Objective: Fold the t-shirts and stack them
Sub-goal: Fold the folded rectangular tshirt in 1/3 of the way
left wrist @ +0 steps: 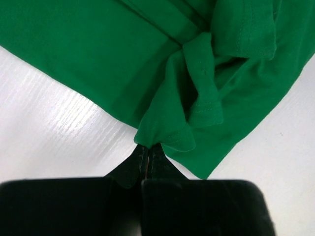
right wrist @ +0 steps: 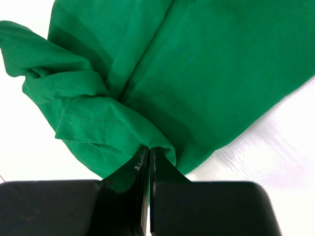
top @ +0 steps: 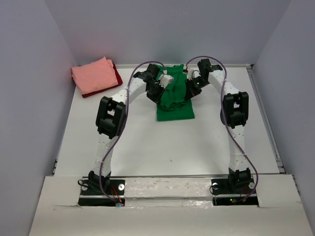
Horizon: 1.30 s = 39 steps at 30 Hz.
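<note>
Green tee [top: 175, 105] lies mid-table, bunched toward its near end. Your left gripper [left wrist: 147, 149] and right gripper [right wrist: 148, 150] each pinch a gathered edge, fingers pressed tight on cloth. You look mid-fold. Next, release both pinches and draw back, then stack on the pink tee [top: 93, 76] and red tee [top: 117, 76], far left.

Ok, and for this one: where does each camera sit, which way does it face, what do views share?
Top external: above and behind the robot, facing down on the white table; shows the whole left arm and right arm reaching the bright green cloth t-shirt.
Left wrist: on the left arm's wrist, facing along the black left tool, shut on a green fold.
Right wrist: on the right arm's wrist, facing along the black right tool, likewise shut on green cloth.
Shared: all three show the green t-shirt and table.
</note>
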Motion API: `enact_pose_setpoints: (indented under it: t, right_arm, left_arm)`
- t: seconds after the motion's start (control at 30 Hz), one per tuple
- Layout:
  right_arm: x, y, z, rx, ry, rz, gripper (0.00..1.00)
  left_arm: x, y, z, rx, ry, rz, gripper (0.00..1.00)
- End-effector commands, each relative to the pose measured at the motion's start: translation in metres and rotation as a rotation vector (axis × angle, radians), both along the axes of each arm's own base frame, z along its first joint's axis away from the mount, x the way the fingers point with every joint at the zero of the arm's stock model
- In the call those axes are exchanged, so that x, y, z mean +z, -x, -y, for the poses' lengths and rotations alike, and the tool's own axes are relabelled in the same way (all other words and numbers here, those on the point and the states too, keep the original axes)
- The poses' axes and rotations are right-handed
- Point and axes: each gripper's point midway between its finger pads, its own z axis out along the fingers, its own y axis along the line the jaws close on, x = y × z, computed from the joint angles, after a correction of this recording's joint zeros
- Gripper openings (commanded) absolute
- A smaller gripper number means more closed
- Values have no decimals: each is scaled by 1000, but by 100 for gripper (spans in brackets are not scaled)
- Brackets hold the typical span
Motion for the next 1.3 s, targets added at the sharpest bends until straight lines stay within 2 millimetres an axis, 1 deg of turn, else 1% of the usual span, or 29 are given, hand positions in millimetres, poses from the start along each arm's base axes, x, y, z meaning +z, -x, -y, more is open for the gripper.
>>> enact_pose_setpoints:
  t: [0.0,0.03,0.07,0.1,0.13,0.17,0.2,0.23,0.27,0.3,0.4,0.43,0.57,0.7,0.77,0.8,0.83,0.87,0.9,0.93,0.97,1.03,1.07,1.1,1.13,1.17,1.2,1.23,1.27]
  right_arm:
    - [6,-18,0,-14,-16,55,0]
    - [5,-19,0,-14,-13,56,0]
    - [4,-21,5,-25,-10,56,0]
    - [3,-22,6,-27,-5,57,0]
    - [1,-22,7,-29,0,55,12]
    - [-1,-21,7,-28,3,52,28]
    - [-1,-22,8,-27,7,56,39]
    - [-2,-21,8,-28,11,52,41]
    - [-3,-22,8,-29,12,53,45]
    - [-3,-23,9,-29,13,55,55]
    - [-1,-23,10,-32,19,61,72]
    - [0,-24,10,-33,22,65,83]
    - [10,-27,11,-38,28,91,100]
    - [30,-34,14,-50,40,144,100]
    - [50,-39,18,-66,61,197,100]
    - [71,-42,20,-79,63,246,100]
    - [82,-41,20,-82,58,265,100]
    - [95,-42,20,-86,49,296,100]
    - [120,-38,18,-89,25,336,100]
    - [121,-38,16,-89,16,331,100]
    - [145,-32,15,-86,-5,363,100]
    - [172,-15,6,-45,-73,366,100]
    - [178,-3,5,-32,-86,339,100]
    - [185,4,3,-18,-107,330,100]
    - [188,14,0,3,-126,312,100]
    - [195,31,-5,52,-172,282,100]
    - [193,40,-7,70,-187,256,100]
    - [185,51,-9,109,-212,219,100]
    - [178,58,-10,121,-219,183,100]
  left_arm:
    - [1,-13,-2,9,-20,32,8]
    - [0,-14,-3,9,-24,33,16]
    - [-3,-16,-5,16,-37,36,30]
    - [-3,-17,-5,17,-38,40,34]
    - [-4,-17,-5,20,-41,43,41]
    - [-4,-19,-7,25,-48,50,55]
    - [-4,-20,-6,29,-48,53,62]
    - [-3,-22,-6,29,-48,58,74]
    - [-4,-23,-8,35,-58,61,93]
    - [-2,-25,-7,37,-57,69,98]
    - [3,-29,-10,53,-64,87,99]
    - [7,-30,-10,55,-66,97,99]
    - [29,-38,-14,79,-71,161,99]
    - [62,-49,-24,114,-83,242,99]
    - [82,-54,-29,138,-76,274,99]
    - [100,-58,-36,166,-71,308,99]
    - [110,-60,-41,180,-69,327,99]
    - [129,-61,-46,206,-61,363,99]
    - [139,-62,-52,222,-58,384,99]
    - [147,-62,-55,232,-58,401,99]
    - [164,-60,-61,253,-63,438,99]
    - [175,-57,-67,268,-67,461,99]
    - [179,-54,-70,273,-68,468,99]
    - [192,-51,-79,299,-81,500,99]
    - [185,-47,-84,301,-96,487,99]
    - [193,-44,-92,323,-96,503,99]
    - [192,-42,-98,333,-102,501,99]
    - [176,-39,-104,338,-122,474,99]
    - [169,-37,-111,350,-136,462,99]
